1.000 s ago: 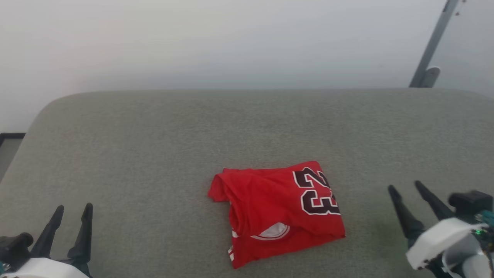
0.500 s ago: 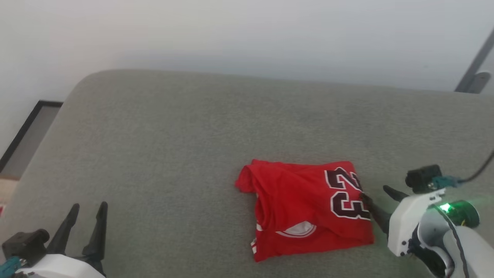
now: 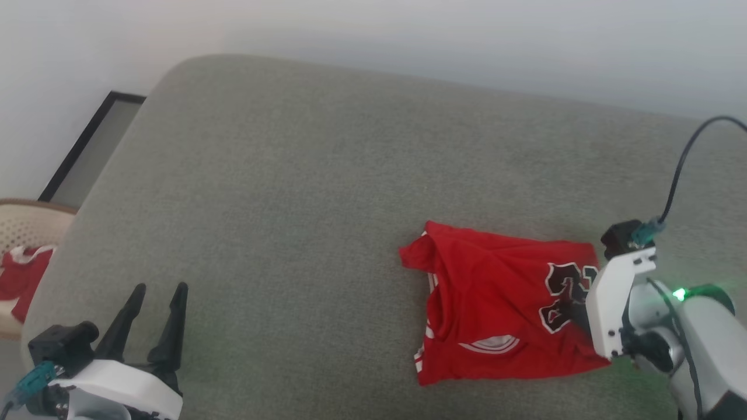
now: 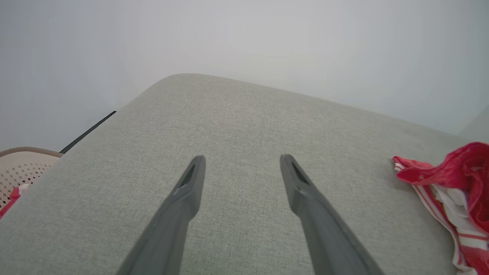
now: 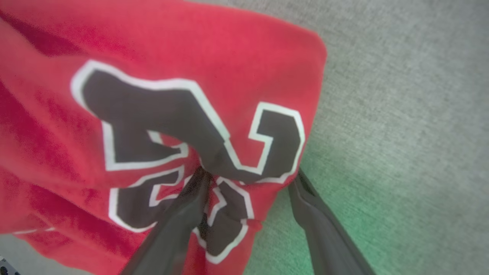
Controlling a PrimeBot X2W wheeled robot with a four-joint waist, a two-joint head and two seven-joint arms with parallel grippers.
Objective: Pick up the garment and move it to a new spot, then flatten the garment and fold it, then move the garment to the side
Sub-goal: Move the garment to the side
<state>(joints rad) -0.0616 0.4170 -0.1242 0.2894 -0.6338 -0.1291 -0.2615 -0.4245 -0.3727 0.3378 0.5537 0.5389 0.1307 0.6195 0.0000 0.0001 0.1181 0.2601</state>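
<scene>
Right hand (image 5: 250, 173): we see its two long dark fingers spread apart, released and gripping nothing. They straddle the edge of the garment's numbered corner.
Right-hand fingers: one fingertip (image 5: 198, 179) presses into a crease in the dark number. The other lies over the bare pad just outside the cloth's edge.
Garment (image 3: 496, 303): a bright red jersey, folded into a rough, wrinkled rectangle. It lies on the pad directly ahead of the right hand, and well off to the inner side of the left hand.
Markings: a dark number outlined in white sits at the end nearest the right hand. A white collar curve and red-and-white striped edges show at the end farther from it.
Left hand (image 3: 161, 287): fingers apart and empty, over bare pad. They do not touch it.
Pad (image 3: 292, 175): grey-green fabric with a rounded corner. It lies beneath both hands and stretches ahead of them to a pale wall.
Basket (image 3: 23, 221): beige and perforated, off the pad's edge on the outer side of the left hand. It holds a red cloth (image 3: 20, 277) with white trim.
Green light (image 3: 678, 294): it glows on the wrist behind the right hand and tints the pad beside that hand's outer finger.
Cable (image 3: 683, 157): dark, arcing up from the small camera on the right hand.
</scene>
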